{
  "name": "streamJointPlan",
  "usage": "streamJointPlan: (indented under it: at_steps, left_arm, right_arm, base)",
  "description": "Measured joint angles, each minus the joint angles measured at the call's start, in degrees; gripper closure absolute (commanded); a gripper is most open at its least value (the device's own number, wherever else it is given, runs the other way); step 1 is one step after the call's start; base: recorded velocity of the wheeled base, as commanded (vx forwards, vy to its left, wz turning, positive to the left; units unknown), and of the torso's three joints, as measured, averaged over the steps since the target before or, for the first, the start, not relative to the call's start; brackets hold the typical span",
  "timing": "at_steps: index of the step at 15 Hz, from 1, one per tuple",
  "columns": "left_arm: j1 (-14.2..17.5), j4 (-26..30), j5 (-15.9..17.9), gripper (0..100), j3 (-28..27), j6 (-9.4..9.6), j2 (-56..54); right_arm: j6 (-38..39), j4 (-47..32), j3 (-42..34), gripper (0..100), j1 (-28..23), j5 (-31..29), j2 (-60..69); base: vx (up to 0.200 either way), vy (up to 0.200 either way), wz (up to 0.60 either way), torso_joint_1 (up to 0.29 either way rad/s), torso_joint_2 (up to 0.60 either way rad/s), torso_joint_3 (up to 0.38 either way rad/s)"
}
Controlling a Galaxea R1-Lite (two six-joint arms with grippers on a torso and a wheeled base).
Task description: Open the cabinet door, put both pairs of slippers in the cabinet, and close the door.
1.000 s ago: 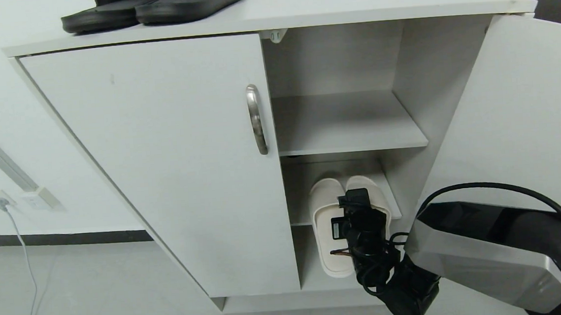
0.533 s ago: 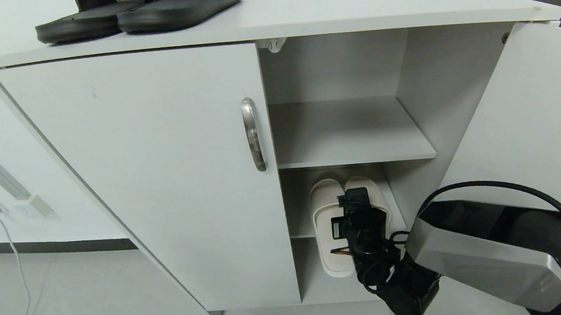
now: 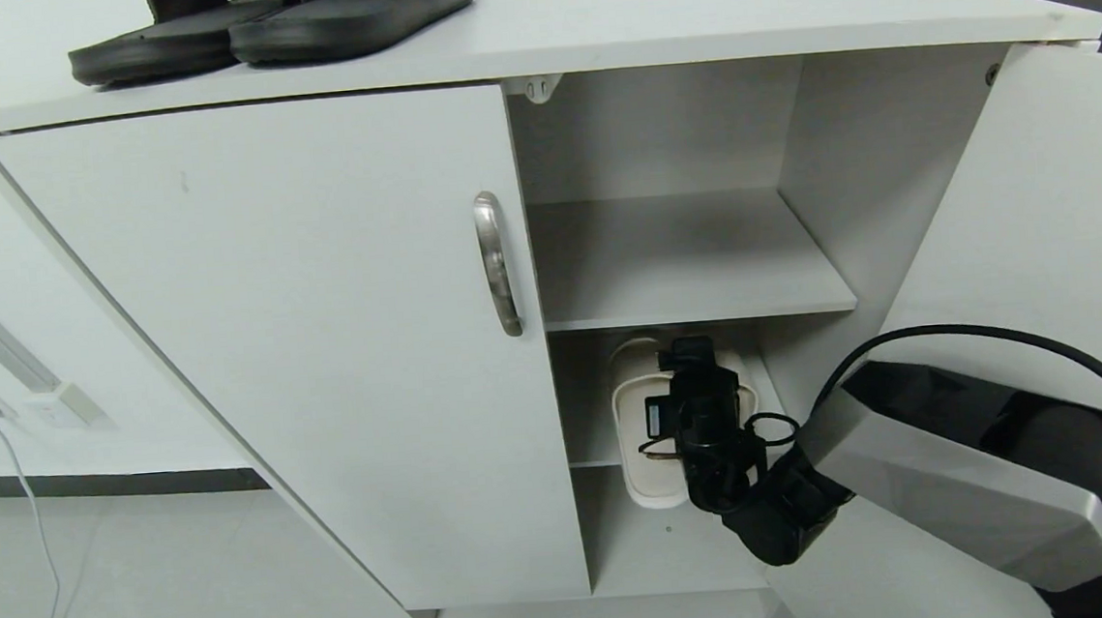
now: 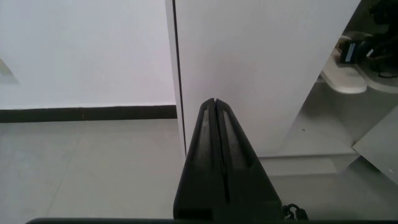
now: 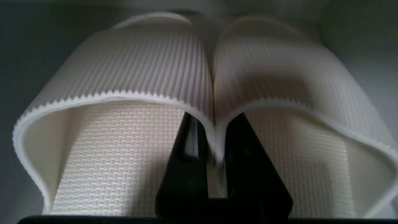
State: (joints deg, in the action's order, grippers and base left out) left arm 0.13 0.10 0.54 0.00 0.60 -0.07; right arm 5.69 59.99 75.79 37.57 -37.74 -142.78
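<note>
Pinching white slippers [image 5: 118, 81] by adjoining straps, right fingers [image 5: 183, 174] clamped; left fingers [image 4: 205, 149] together, empty.

Bright, even light; edges seemingly bowed.

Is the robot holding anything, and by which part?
Yes: the right tool pinches the white slippers together by the adjoining inner edges of their straps.

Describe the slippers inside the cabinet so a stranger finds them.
Find the white cabinet, right side open. Under its upper shelf, the right claw pinches the white slippers. Unlike the black slippers on top, they are pale and ribbed.
</note>
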Motion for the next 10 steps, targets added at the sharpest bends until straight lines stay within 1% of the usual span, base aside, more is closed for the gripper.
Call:
streamJointPlan:
  at_steps: [1, 5, 8, 10]
  left_arm:
    - [0.0, 0.0, 0.0, 100, 0.0, 0.02, 0.0]
    - [0.0, 0.0, 0.0, 100, 0.0, 0.02, 0.0]
    - [0.0, 0.0, 0.0, 100, 0.0, 0.02, 0.0]
    - [0.0, 0.0, 0.0, 100, 0.0, 0.02, 0.0]
  right_arm:
    - [0.6, -2.4, 2.7, 100, -0.3, 0.3, -0.3]
    - [0.6, -6.9, 11.8, 100, -1.7, 1.2, -2.7]
    - [-0.1, -7.0, 14.1, 100, -2.9, 3.0, -4.4]
    - [-0.1, -7.0, 14.6, 100, -3.7, 3.0, -5.1]
  base:
    - [0.0, 0.0, 0.0, 0.0, 0.0, 0.0]
    - [0.0, 0.0, 0.0, 0.0, 0.0, 0.0]
    - [0.0, 0.0, 0.0, 0.0, 0.0, 0.0]
    - [0.0, 0.0, 0.0, 0.0, 0.0, 0.0]
